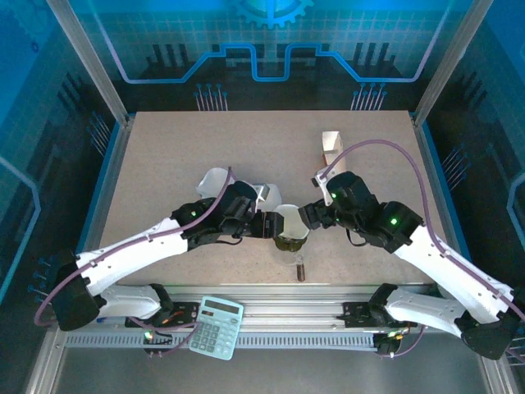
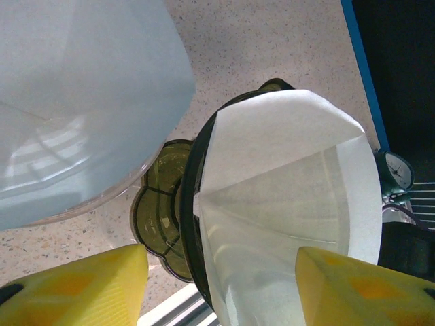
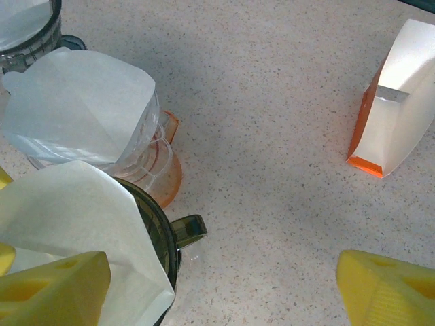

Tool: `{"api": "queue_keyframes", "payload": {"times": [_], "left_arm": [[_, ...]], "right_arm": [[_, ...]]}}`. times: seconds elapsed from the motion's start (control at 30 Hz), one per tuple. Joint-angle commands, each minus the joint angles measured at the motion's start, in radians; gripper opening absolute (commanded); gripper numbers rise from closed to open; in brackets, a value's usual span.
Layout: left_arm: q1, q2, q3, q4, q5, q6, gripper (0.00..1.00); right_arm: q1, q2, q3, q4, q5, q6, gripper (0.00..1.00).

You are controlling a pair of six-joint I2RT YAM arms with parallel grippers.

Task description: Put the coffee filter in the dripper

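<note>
Paper filter (image 2: 285, 176) sat loose in dripper (image 2: 160, 227), left gripper (image 2: 221, 261) and right gripper (image 3: 223, 266) both apart; any snag on retreat could've pulled it out.

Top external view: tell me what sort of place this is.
Probably a robotics lab test cell: an aluminium frame with blue printed panels encloses the table, with the left arm and right arm bolted at its near edge.

The white paper filter (image 2: 292, 204) sits opened into a cone inside the dark olive dripper (image 2: 158, 227). Its folded flap rises above the rim, right between the left gripper's (image 2: 224, 288) fingers.
</note>
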Motion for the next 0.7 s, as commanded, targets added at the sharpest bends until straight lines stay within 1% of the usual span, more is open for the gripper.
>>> {"api": "queue_keyframes", "payload": {"times": [0.0,0.13,0.43,0.53,0.67], "left_arm": [[0.002,-0.037,0.024,-0.015,-0.024,-0.002,0.63],[0.007,-0.060,0.031,-0.020,-0.033,0.000,0.68],[0.022,-0.144,0.040,-0.047,-0.081,0.009,0.84],[0.034,-0.182,0.039,-0.066,-0.112,0.013,0.93],[0.060,-0.250,0.039,-0.101,-0.186,0.020,0.99]], "right_arm": [[0.002,-0.032,0.011,0.015,0.034,0.017,0.88],[-0.004,-0.057,0.002,0.018,0.052,0.025,0.88],[-0.012,-0.109,-0.050,0.041,0.063,0.057,0.88],[-0.014,-0.130,-0.080,0.054,0.066,0.072,0.88],[-0.014,-0.171,-0.121,0.084,0.069,0.081,0.88]]}}
